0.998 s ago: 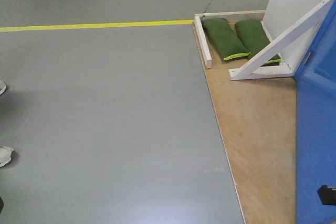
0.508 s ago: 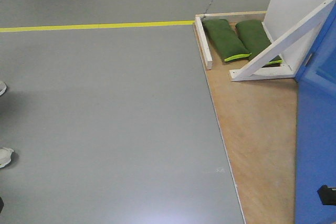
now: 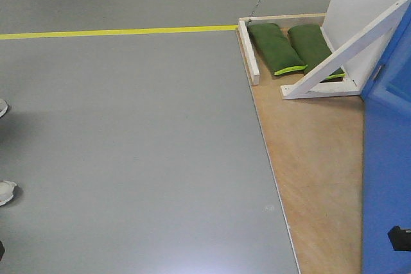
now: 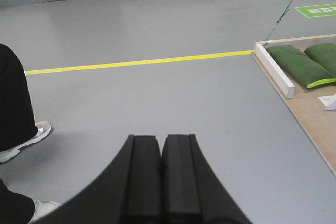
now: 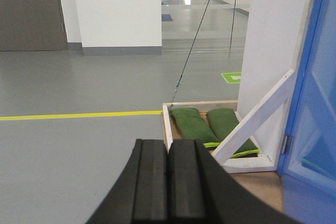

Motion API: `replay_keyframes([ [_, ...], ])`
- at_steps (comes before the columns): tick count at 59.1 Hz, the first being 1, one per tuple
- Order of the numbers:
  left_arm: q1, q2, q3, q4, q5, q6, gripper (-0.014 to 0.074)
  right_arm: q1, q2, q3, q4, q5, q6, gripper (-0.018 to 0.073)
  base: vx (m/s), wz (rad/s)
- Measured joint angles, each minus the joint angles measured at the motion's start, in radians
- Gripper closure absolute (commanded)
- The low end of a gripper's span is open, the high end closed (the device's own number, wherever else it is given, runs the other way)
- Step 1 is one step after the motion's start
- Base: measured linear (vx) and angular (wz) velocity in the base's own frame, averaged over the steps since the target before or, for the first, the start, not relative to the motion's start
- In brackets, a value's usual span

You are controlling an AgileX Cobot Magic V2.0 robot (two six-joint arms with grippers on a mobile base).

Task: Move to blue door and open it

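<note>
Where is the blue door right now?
The blue door fills the front view's far right edge, along the wooden platform, next to the white brace, with green sandbags beyond.

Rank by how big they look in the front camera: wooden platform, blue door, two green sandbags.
1. Wooden platform.
2. Blue door, cut off at the edge.
3. Left green sandbag and right green sandbag: look alike.
</note>
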Motion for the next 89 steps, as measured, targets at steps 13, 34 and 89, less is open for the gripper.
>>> replay_keyframes([
  [13,0.0,0.0,0.0,0.0,0.0,0.0,0.0526,-0.014,0.252,-0.063,0.07,0.015,0.0,0.0554,0.0,0.0],
  [34,0.0,0.0,0.0,0.0,0.0,0.0,0.0526,-0.16,0.542,-0.443,0.229,0.012,0.0,0.0554,0.0,0.0],
  [89,0.0,0.0,0.0,0.0,0.0,0.0,0.0526,-1.049,1.173,-1.185,1.439,-0.076,0.004,0.0554,0.0,0.0],
])
